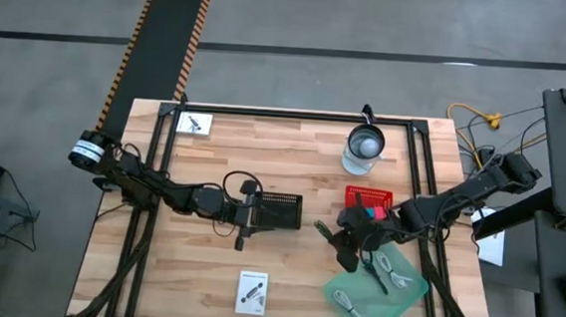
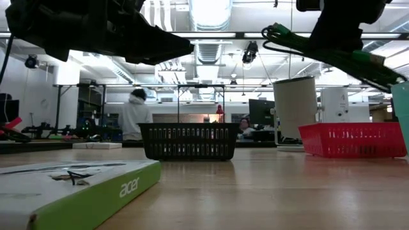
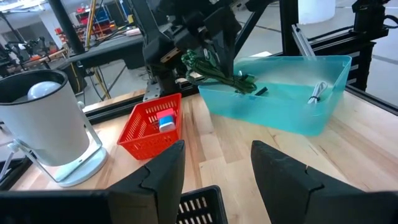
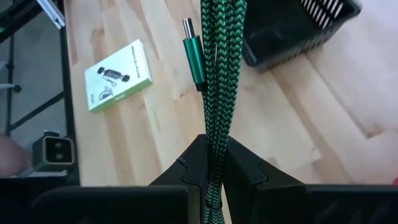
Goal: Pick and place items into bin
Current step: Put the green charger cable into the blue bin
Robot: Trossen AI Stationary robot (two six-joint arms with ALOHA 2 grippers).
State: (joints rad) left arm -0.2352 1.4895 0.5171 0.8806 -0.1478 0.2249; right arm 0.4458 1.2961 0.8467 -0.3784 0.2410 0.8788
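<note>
Right gripper (image 4: 208,163) clamped on green braided cable (image 4: 219,74), above table (image 1: 285,279); left gripper (image 3: 217,171) half open over black basket (image 1: 279,210).

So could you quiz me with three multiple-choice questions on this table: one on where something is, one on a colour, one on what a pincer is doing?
1. Where do the white cables lie?
A. in the teal bin
B. in the black basket
C. on the bare table

2. What colour is the small basket beside the white cylinder?
A. blue
B. red
C. yellow

3. What is the right pincer doing?
A. hanging open
B. gripping a card
C. gripping a green braided cable

Answers: 1 A, the high view shows them inside the bin. 2 B, red in the high and left wrist views. 3 C, the right wrist view shows its fingers shut on the cable.
</note>
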